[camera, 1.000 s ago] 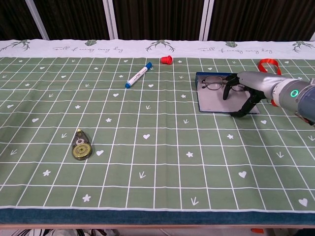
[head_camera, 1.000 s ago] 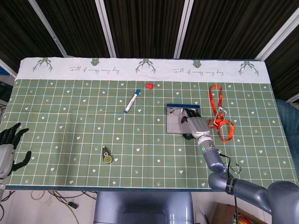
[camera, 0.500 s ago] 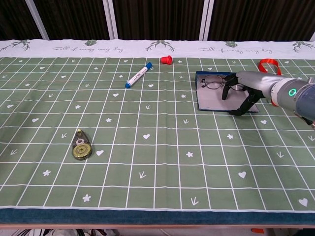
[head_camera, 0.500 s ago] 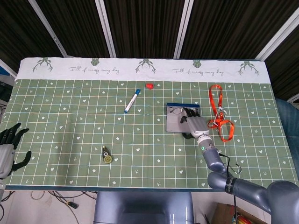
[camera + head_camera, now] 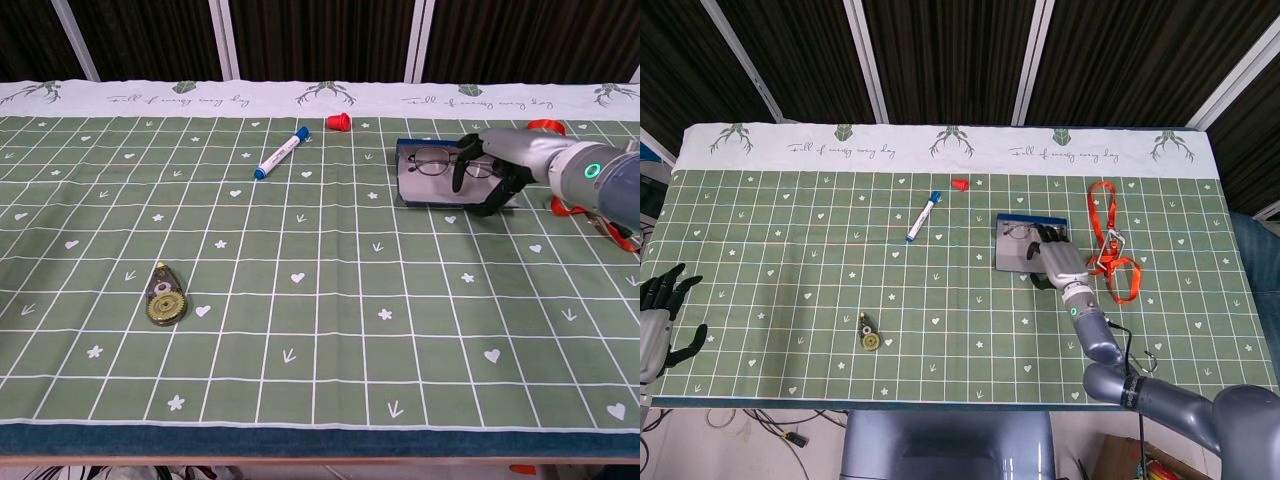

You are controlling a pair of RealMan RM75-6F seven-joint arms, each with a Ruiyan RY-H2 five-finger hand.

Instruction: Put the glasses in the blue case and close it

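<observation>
The blue case (image 5: pixel 432 186) is seen open on the right half of the green gridded tablecloth (image 5: pixel 300 300), with the glasses (image 5: pixel 440 160) lying inside it against the far rim. The right hand (image 5: pixel 492 172) is laid over the case's right side, fingers (image 5: pixel 462 165) curled down onto the glasses' right end, thumb at the near edge of the case (whether the frame is actually pinched cannot be told). The left hand (image 5: pixel 658 318) is held at the near left table edge, fingers spread, nothing in it.

An orange lanyard (image 5: pixel 1108 245) is found just right of the case, near the right wrist. A red cap (image 5: pixel 338 122) and a blue-capped marker (image 5: pixel 280 153) are placed left of the case, toward the far edge. A correction tape roller (image 5: pixel 165 295) is noted well apart, near left. Open cloth is left in front of the case
</observation>
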